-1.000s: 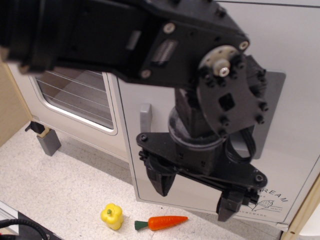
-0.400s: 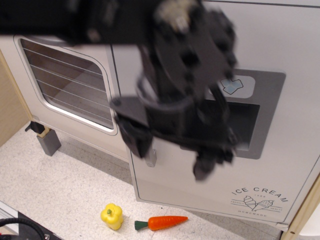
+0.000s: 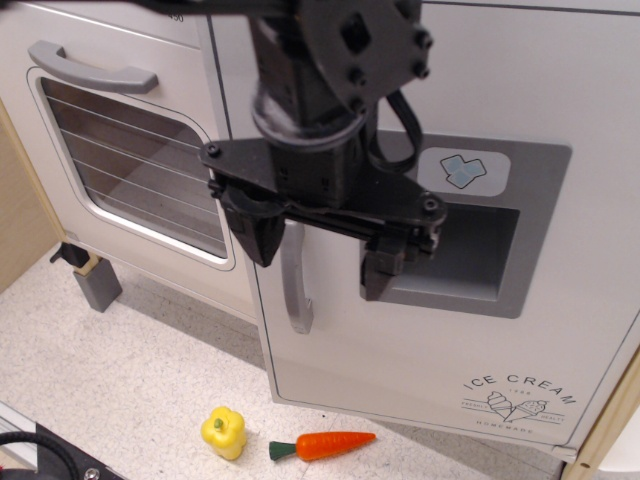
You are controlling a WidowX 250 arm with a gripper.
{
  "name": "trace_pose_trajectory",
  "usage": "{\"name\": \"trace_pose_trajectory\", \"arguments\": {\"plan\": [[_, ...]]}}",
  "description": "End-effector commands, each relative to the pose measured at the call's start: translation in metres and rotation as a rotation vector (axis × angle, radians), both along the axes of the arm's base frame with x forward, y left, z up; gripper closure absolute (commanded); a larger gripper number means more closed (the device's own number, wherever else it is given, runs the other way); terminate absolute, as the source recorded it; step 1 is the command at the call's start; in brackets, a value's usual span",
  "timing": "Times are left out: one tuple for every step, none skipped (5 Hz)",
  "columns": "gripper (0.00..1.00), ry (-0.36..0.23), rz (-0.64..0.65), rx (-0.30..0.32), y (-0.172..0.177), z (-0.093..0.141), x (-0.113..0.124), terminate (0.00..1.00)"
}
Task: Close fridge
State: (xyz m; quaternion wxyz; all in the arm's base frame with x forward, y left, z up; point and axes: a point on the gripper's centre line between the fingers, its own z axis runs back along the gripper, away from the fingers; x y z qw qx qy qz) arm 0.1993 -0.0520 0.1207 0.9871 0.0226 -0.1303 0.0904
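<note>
The white fridge door [image 3: 400, 370] fills the right of the view, with a vertical grey handle [image 3: 296, 290], a grey recessed dispenser panel [image 3: 480, 240] and an "ICE CREAM" print [image 3: 518, 395] at its lower right. My black gripper [image 3: 318, 255] hangs in front of the door at its upper left, fingers pointing down and spread wide, empty. The left finger [image 3: 260, 232] is just left of the handle's top; the right finger [image 3: 385, 265] is over the panel's left edge. I cannot tell whether it touches the door.
The windowed oven door [image 3: 140, 180] with a horizontal grey handle [image 3: 95, 68] stands to the left. A yellow toy pepper [image 3: 224, 432] and an orange toy carrot [image 3: 325, 445] lie on the speckled floor below the fridge. A small grey block [image 3: 95, 280] sits under the oven.
My gripper has risen and moved left, from low in front of the door to its upper left by the handle's top. The handle and print are now uncovered.
</note>
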Motion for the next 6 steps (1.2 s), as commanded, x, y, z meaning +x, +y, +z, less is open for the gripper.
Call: {"name": "trace_pose_trajectory", "arguments": {"plan": [[0.00,-0.058,0.042,-0.057,-0.003,-0.005,0.030,0.00],[0.00,-0.106,0.012,-0.064,0.004,0.001,0.047,0.00],[0.00,-0.120,0.065,-0.063,0.017,0.008,0.068,0.00],[0.00,-0.118,0.122,-0.066,0.032,0.011,0.091,0.00],[0.00,-0.126,0.130,-0.058,0.034,0.009,0.100,0.00],[0.00,-0.136,0.142,-0.053,0.037,0.009,0.104,0.00]]}}
